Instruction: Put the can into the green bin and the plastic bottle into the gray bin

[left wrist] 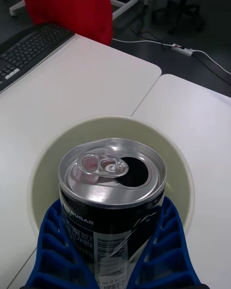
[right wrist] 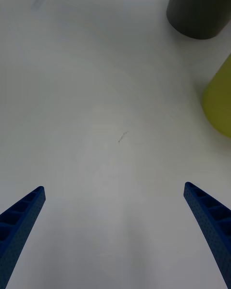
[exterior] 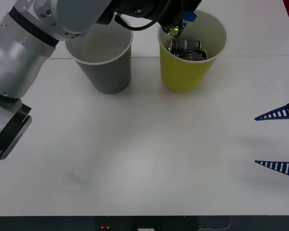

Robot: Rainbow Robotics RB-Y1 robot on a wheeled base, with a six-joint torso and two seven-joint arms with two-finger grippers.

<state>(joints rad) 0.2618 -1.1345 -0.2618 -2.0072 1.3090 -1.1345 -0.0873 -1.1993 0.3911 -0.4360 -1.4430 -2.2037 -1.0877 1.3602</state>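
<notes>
- Front view: my left arm (exterior: 48,29) reaches across the far side of the white counter (exterior: 144,159), its gripper (exterior: 180,21) at the mouth of the green bin (exterior: 188,72). A small patch of reflective metal shows between the blue fingertips at the rim; two black cans with lighter print (exterior: 187,49) lie inside the bin. The gray bin (exterior: 108,67) stands just beside the green bin, on its left. My right gripper (exterior: 277,139) waits low over the counter at the right edge, jaws apart and holding nothing.
- Right wrist view: my two blue ribbed fingers (right wrist: 21,226) stand wide apart over bare counter. The lower walls of the gray bin (right wrist: 199,9) and the green bin (right wrist: 219,103) appear beyond; a faint dark scuff mark (right wrist: 122,137) sits on the surface.
- Left wrist view: my left jaws are clamped on the can (left wrist: 113,197), held upright directly above the open green bin (left wrist: 43,173). The can is black with a silver top, pull tab lifted and mouth open. Legible white print reads "SUGAR"; smaller text below is too small to read. A black keyboard (left wrist: 29,53) lies on the far counter.
</notes>
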